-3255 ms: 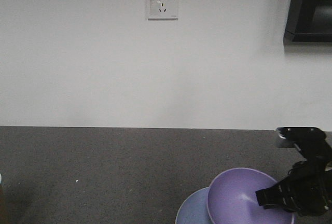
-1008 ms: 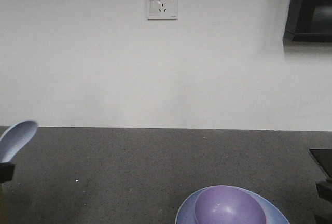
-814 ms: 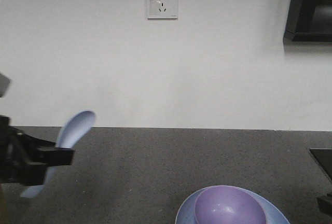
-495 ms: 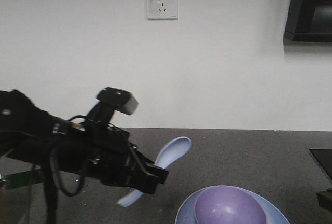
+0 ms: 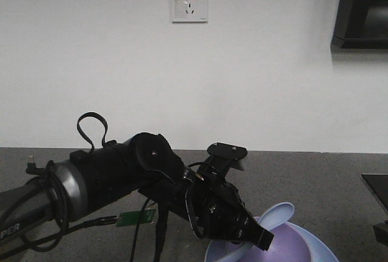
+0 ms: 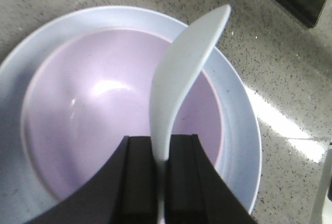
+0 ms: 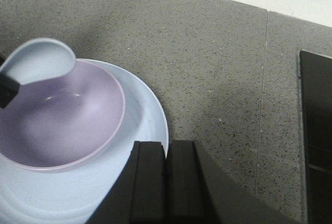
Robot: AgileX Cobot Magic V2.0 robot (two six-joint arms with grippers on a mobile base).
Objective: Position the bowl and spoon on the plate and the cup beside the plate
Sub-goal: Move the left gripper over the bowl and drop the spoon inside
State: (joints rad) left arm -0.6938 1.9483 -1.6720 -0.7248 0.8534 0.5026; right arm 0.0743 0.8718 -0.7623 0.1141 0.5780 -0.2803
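We see the grey speckled table point(image 7: 218, 53) carrying the blue plate point(image 6: 241, 130), the lavender bowl point(image 6: 88, 115) sitting in it, the right claw point(image 7: 167, 151) pressed together near the plate's rim, and the left claw point(image 6: 161, 142) pinching the handle of the pale spoon point(image 6: 184, 68) over the bowl.

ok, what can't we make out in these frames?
Cup: in no view.
Front view: left arm covers much of plate and bowl; bottom edge cuts both.
Left wrist view: spoon handle end hidden inside left tool.
Right wrist view: left edge cuts bowl and plate.
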